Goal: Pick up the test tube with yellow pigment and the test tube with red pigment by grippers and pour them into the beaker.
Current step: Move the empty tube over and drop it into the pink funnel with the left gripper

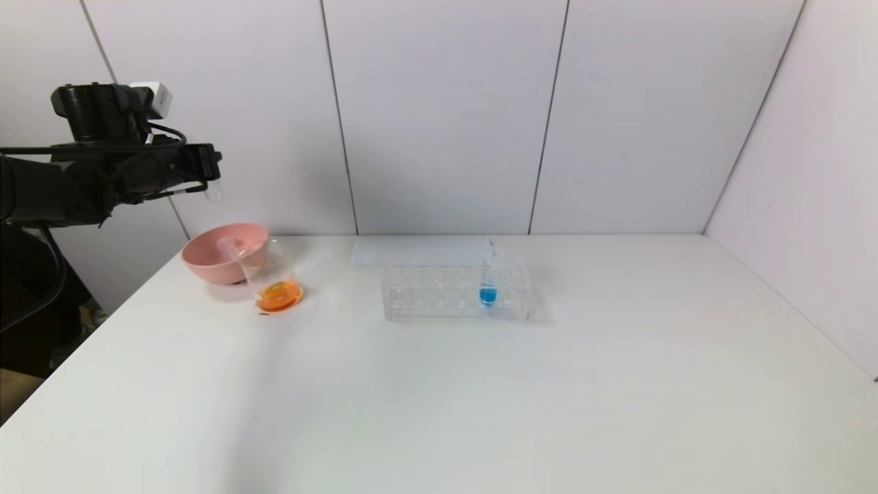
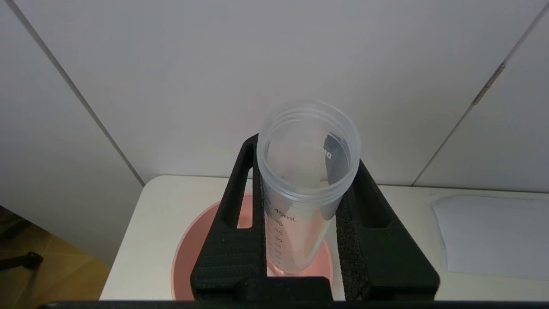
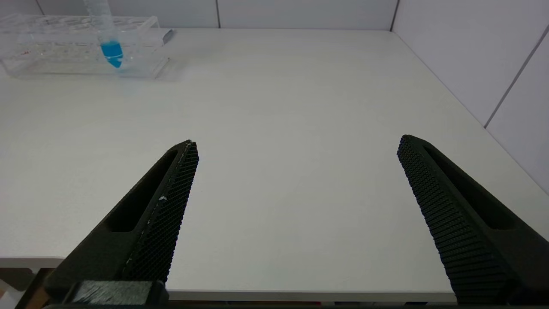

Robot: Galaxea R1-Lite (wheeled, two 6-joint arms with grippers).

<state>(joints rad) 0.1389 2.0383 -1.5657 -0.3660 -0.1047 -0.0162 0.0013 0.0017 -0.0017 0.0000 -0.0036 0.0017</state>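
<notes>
Your left gripper (image 2: 300, 240) is pinching an emptied test tube (image 2: 306, 180) above the pink bowl (image 2: 184, 253); the beaker (image 1: 274, 278) below is holding orange mix. Your right gripper (image 3: 296, 180) is hanging spread.

Bright, even light; soft shadows; slight blur.

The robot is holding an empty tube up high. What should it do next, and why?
Probably lower the left gripper and drop its empty tube into the pink bowl right below. The beaker already holds orange liquid, and another tube already lies in that bowl. Only the blue tube remains racked.
</notes>
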